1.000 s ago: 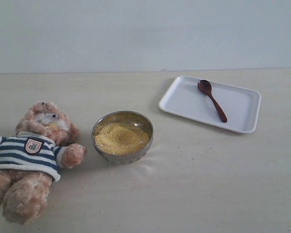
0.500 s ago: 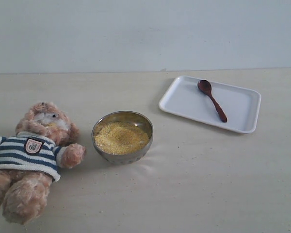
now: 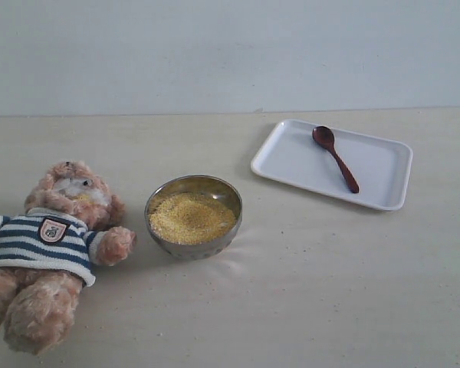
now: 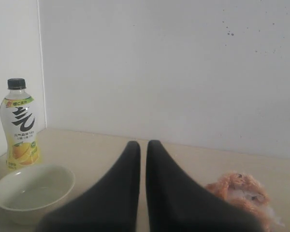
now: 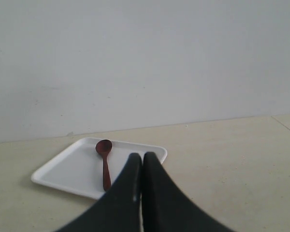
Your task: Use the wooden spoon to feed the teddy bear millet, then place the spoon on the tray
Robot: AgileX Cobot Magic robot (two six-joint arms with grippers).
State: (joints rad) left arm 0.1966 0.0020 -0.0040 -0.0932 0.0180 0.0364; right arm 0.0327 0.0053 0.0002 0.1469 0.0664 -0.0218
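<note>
The teddy bear (image 3: 50, 245) lies on its back at the left of the table, in a navy-and-white striped shirt; its fur (image 4: 239, 189) shows beside my left gripper. A metal bowl (image 3: 193, 215) of yellow millet (image 3: 191, 218) stands just right of the bear's arm. Farther right, the wooden spoon (image 3: 335, 157) rests in the white tray (image 3: 383, 165). My left gripper (image 4: 143, 145) is shut and empty. My right gripper (image 5: 142, 157) is shut and empty, hanging short of the tray (image 5: 67, 169) and the spoon (image 5: 105, 162). Neither arm shows in the exterior view.
A yellow drink bottle (image 4: 20, 125) and an empty white bowl (image 4: 33, 189) stand by a wall in the left wrist view. A pale wall (image 3: 230, 54) runs behind the table.
</note>
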